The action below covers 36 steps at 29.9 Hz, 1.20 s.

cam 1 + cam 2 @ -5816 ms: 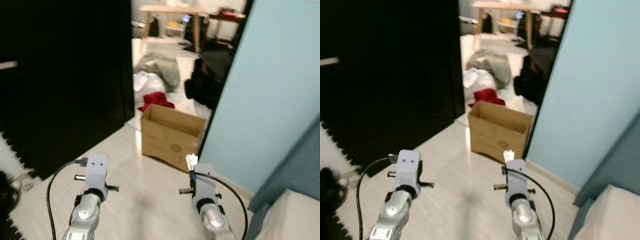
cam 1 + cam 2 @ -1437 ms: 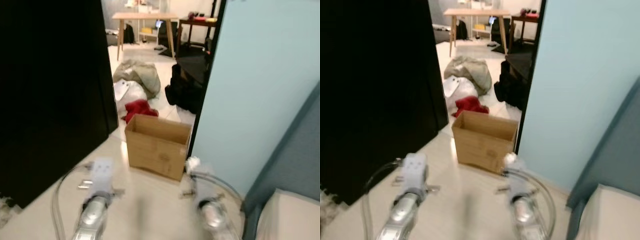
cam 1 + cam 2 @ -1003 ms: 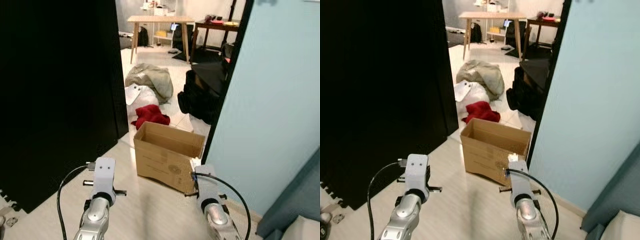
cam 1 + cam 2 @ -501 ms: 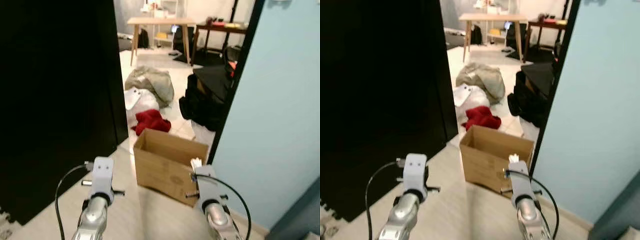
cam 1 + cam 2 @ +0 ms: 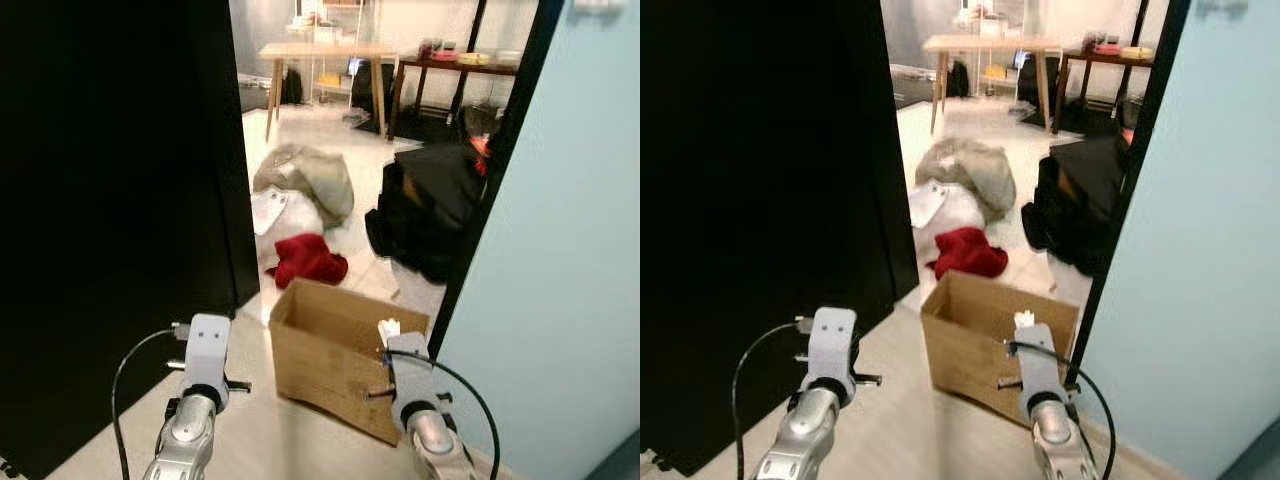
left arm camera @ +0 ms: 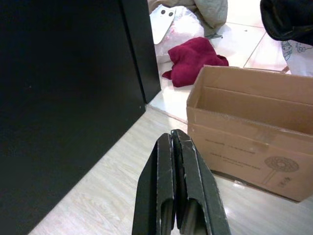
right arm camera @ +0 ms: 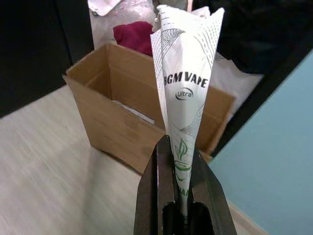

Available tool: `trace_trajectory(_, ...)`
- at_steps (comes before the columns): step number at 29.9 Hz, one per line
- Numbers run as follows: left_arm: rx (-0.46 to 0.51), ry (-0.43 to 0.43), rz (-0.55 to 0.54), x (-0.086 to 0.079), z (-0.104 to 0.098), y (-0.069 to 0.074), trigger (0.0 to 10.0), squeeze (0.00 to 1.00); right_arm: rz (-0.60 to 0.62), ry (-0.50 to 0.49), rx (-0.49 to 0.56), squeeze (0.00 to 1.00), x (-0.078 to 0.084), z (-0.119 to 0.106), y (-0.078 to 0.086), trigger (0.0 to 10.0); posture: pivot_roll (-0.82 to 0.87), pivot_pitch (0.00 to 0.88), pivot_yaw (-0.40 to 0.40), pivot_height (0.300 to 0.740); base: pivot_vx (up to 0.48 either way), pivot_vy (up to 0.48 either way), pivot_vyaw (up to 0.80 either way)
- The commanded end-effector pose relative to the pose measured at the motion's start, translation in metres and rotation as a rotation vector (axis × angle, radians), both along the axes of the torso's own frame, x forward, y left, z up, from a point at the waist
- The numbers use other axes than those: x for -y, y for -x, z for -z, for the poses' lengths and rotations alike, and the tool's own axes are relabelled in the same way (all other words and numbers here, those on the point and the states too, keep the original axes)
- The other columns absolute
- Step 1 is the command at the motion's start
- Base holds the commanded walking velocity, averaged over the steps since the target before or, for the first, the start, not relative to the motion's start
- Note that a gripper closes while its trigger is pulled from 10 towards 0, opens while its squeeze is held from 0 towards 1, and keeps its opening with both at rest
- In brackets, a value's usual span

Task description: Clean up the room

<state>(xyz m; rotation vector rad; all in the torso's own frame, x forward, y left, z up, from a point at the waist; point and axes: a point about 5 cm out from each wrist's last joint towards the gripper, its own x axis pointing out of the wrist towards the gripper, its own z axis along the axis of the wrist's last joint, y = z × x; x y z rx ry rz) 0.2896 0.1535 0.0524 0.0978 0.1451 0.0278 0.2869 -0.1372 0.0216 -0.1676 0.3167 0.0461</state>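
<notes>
Nearest to the camera, the 2 silver arms reach forward over the pale wooden floor [image 5: 260,430]. The left gripper [image 6: 175,142] hangs above the floor before the open brown cardboard box [image 5: 345,355], to the left side of it, and its 2 black fingers are pressed together with nothing between them. The right gripper [image 7: 177,147] is in front of the same box, toward its right end, and its fingers are closed on a folded white paper wrapper with green and black print [image 7: 185,73], which stands up from the fingers like a cone. In the wrist view the tip of this wrapper reaches over the open top of the box, but it is not inside it. The box stands on the floor in the doorway, between a large black panel [image 5: 110,200] on its left and a light blue wall [image 5: 570,250] on its right; its flaps are open. Just behind the box lies a crumpled dark red cloth [image 5: 308,258] on the light tiles. Behind the cloth, on the left side of the box, there is a white plastic bag [image 5: 275,212], and beyond that a grey-beige heap of fabric [image 5: 310,178]. To the right behind the box, a black bundle of bags or clothing [image 5: 435,210] is next to the black door frame. Farthest from the box, a light wooden table [image 5: 315,55] and a dark table [image 5: 470,65] stand in the back room.
</notes>
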Motion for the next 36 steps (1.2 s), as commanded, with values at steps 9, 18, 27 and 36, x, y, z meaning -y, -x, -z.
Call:
trace_trajectory(9,-0.006,-0.003,-0.013,-0.0055,0.0008,0.0017,10.0,0.0,-0.023,-0.017,-0.008,0.0,-0.0069,0.0025,0.0013,10.0,0.08,0.001,-0.008,0.74,0.316,0.0,0.0)
trace_trajectory(18,-0.005,-0.004,-0.014,-0.0068,0.0003,0.0016,10.0,0.0,-0.035,-0.022,-0.007,0.0,-0.0079,0.0027,0.0012,10.0,0.08,0.003,-0.006,0.74,0.315,0.0,0.0)
trace_trajectory(27,-0.004,-0.003,-0.016,-0.007,0.0004,0.0019,10.0,0.0,-0.052,-0.062,-0.008,0.0,-0.0109,0.0031,0.0026,10.0,0.08,0.003,-0.008,0.74,0.314,0.0,0.0)
trace_trajectory(36,-0.004,-0.004,-0.016,-0.0071,-0.0002,0.0014,10.0,0.0,-0.06,-0.081,-0.01,0.0,-0.0126,0.0028,0.0022,10.0,0.08,0.007,-0.007,0.74,0.31,0.0,-0.38)
